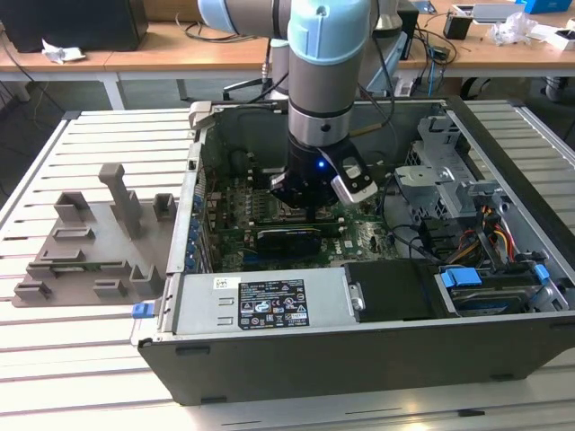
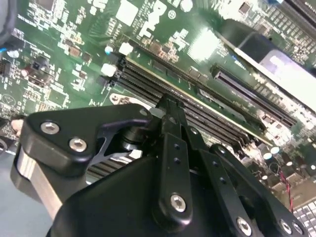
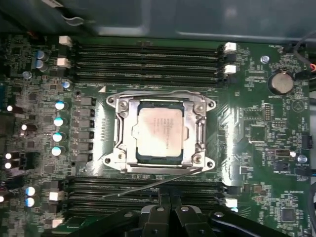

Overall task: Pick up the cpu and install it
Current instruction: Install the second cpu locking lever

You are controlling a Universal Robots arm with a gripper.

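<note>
You see one cpu lying flat inside the one metal socket frame on the green motherboard, between two banks of black memory slots. Your gripper hangs just above the board, clenched with nothing between its fingers.

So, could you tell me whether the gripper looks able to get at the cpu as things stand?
Probably not: the cpu lies face-up in its socket frame with the metal plate down over its edges, though the gripper hangs just above the motherboard beside it.
</note>
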